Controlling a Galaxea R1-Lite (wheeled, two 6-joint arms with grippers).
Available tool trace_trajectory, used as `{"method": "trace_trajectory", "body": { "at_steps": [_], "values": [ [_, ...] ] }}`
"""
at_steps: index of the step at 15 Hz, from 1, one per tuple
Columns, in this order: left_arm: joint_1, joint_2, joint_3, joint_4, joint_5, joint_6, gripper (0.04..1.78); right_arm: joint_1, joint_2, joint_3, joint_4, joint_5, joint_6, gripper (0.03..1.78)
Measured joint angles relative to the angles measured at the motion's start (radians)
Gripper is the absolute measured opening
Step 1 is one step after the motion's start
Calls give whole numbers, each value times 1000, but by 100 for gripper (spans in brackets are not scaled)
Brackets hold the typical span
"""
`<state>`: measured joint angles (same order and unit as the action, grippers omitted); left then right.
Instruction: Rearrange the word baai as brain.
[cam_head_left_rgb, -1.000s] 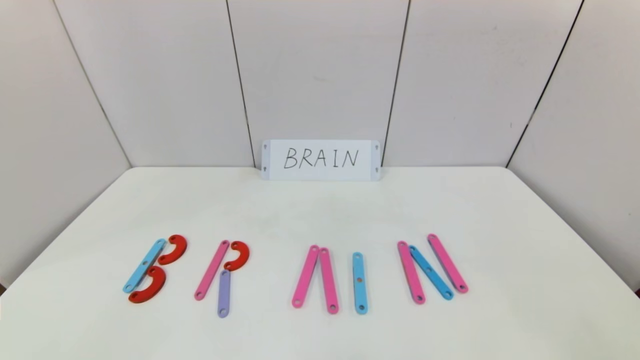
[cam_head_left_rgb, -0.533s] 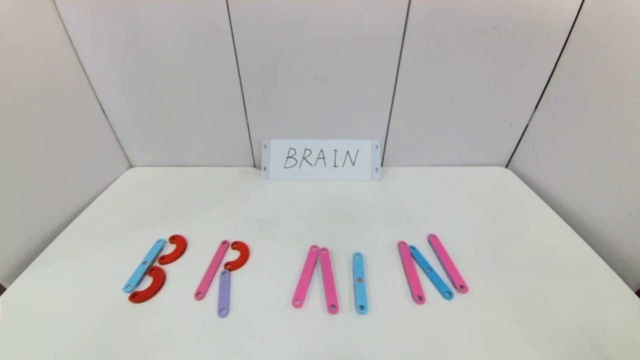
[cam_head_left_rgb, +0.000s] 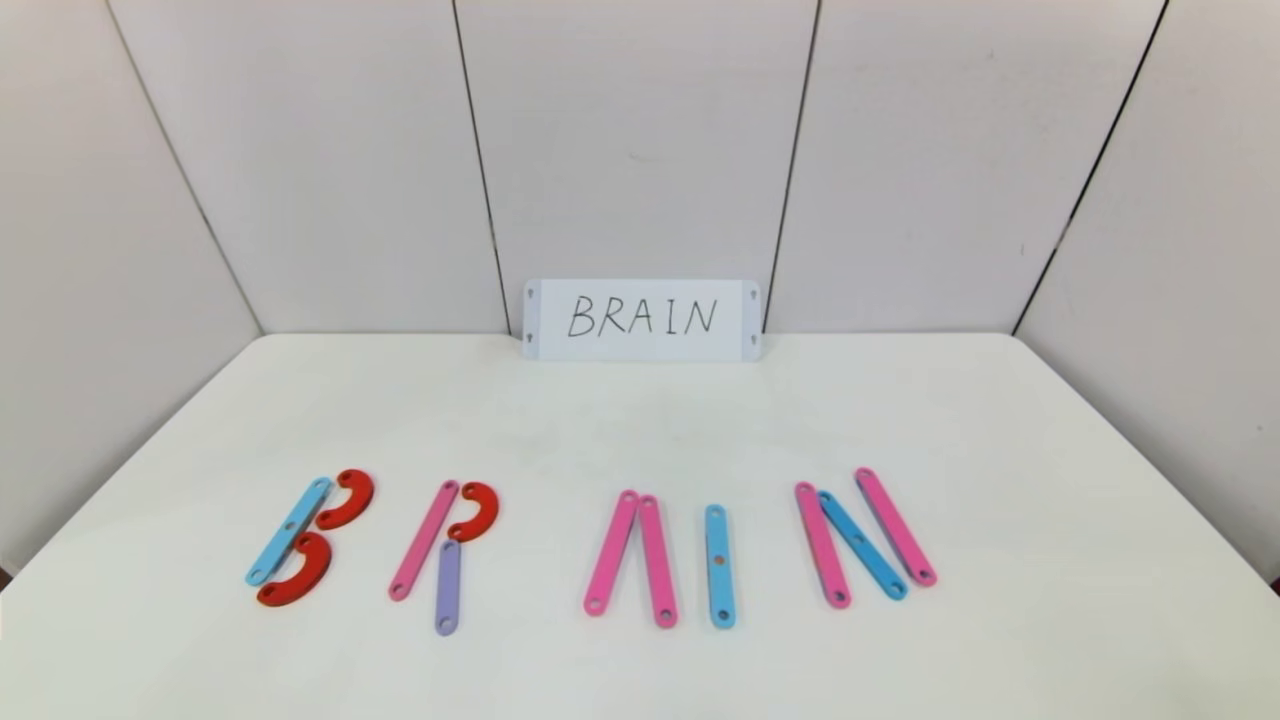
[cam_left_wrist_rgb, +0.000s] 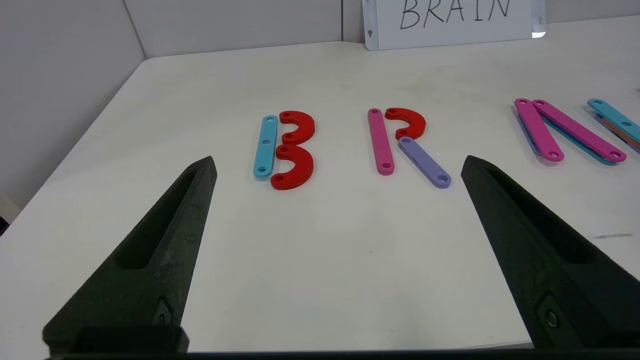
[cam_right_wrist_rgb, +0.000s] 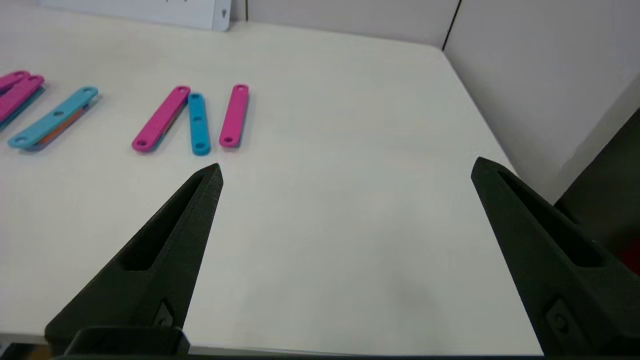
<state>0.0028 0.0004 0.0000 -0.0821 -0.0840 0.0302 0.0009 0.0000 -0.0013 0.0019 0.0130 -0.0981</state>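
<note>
Flat plastic pieces on the white table (cam_head_left_rgb: 640, 420) read as brain, not baai. B is a blue strip (cam_head_left_rgb: 289, 531) with two red curves (cam_head_left_rgb: 345, 498). R is a pink strip (cam_head_left_rgb: 424, 540), a red curve (cam_head_left_rgb: 474, 510) and a purple strip (cam_head_left_rgb: 448, 586). A is two pink strips (cam_head_left_rgb: 611, 552) meeting at the top. I is one blue strip (cam_head_left_rgb: 719, 565). N is a blue strip (cam_head_left_rgb: 862, 545) between two pink ones. My left gripper (cam_left_wrist_rgb: 339, 160) hangs open and empty short of the B (cam_left_wrist_rgb: 287, 150) and R. My right gripper (cam_right_wrist_rgb: 346, 164) is open and empty beside the N (cam_right_wrist_rgb: 199, 122). Neither shows in the head view.
A white card (cam_head_left_rgb: 641, 319) handwritten BRAIN leans on the back wall at the table's far edge. Grey wall panels close in the table at the back and both sides. Bare tabletop lies between the letters and the card.
</note>
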Motion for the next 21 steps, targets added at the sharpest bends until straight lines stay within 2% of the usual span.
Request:
{"method": "trace_trajectory", "body": {
  "at_steps": [3, 5, 9, 17, 21],
  "values": [
    [0, 0, 0, 1, -4, -10, 172, 0, 0, 0, -9, -3, 18, 174],
    [0, 0, 0, 9, -4, -84, 172, 0, 0, 0, -10, -6, 53, 174],
    [0, 0, 0, 28, 3, -251, 172, 0, 0, 1, -12, -7, 60, 174],
    [0, 0, 0, 21, 18, -143, 172, 0, 0, 1, -12, -6, 55, 174],
    [0, 0, 0, 48, 63, 15, 172, 0, 0, 1, -12, -6, 54, 174]
  ]
}}
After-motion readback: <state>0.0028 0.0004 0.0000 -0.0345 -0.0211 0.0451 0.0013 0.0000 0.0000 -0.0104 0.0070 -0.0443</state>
